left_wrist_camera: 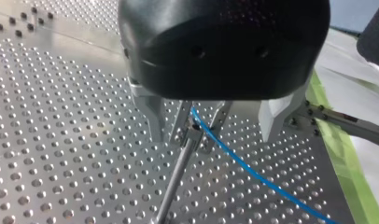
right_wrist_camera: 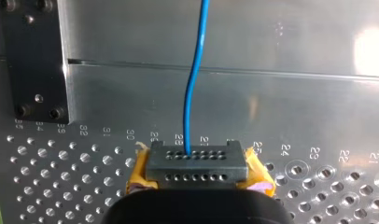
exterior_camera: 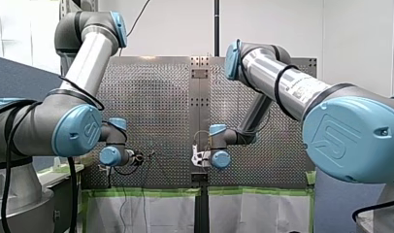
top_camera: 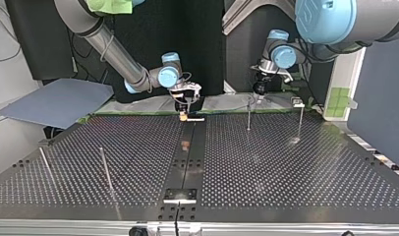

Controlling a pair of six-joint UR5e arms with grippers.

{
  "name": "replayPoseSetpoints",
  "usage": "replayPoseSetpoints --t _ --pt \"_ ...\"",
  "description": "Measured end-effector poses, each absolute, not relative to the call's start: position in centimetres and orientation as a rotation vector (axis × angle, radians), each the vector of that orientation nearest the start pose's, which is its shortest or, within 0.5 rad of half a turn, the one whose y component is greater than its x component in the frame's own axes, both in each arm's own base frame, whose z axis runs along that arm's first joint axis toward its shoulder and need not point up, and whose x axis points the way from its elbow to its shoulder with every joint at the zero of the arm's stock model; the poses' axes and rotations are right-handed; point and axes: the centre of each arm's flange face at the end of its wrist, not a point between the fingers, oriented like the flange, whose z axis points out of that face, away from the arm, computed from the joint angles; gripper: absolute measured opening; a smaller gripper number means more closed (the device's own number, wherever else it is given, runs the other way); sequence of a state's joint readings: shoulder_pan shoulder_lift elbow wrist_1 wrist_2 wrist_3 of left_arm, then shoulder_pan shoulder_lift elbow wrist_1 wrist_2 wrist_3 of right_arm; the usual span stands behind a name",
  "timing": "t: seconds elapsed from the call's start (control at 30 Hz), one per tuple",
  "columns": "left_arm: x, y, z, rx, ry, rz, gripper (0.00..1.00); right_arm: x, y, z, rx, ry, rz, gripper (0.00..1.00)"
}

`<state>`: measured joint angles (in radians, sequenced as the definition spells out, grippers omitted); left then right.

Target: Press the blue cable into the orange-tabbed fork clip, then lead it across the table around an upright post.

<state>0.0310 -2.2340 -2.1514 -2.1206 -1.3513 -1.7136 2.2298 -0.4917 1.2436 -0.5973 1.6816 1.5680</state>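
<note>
My right claw, yellow pads showing at either side, grips a small black block with holes, and the thin blue cable runs straight ahead from it over the perforated metal worktop. My left claw, black-bodied with metal fingers, is open around the same cable right at the top of a slim upright metal post, and the cable trails away beside that post. In the top view both claws sit along the worktop's upper edge, the right one just left of centre, the left one right of centre, with a second thin post further right.
</note>
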Motion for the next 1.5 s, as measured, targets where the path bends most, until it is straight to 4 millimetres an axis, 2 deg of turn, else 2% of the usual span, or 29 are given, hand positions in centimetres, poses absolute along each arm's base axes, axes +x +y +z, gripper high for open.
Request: replayPoseSetpoints --t 1.5 --pt "45.5 -15.2 0.4 0.095 1.830 -0.261 1.00 55.0 -51.5 -2.0 1.747 -0.965 1.481 0.00"
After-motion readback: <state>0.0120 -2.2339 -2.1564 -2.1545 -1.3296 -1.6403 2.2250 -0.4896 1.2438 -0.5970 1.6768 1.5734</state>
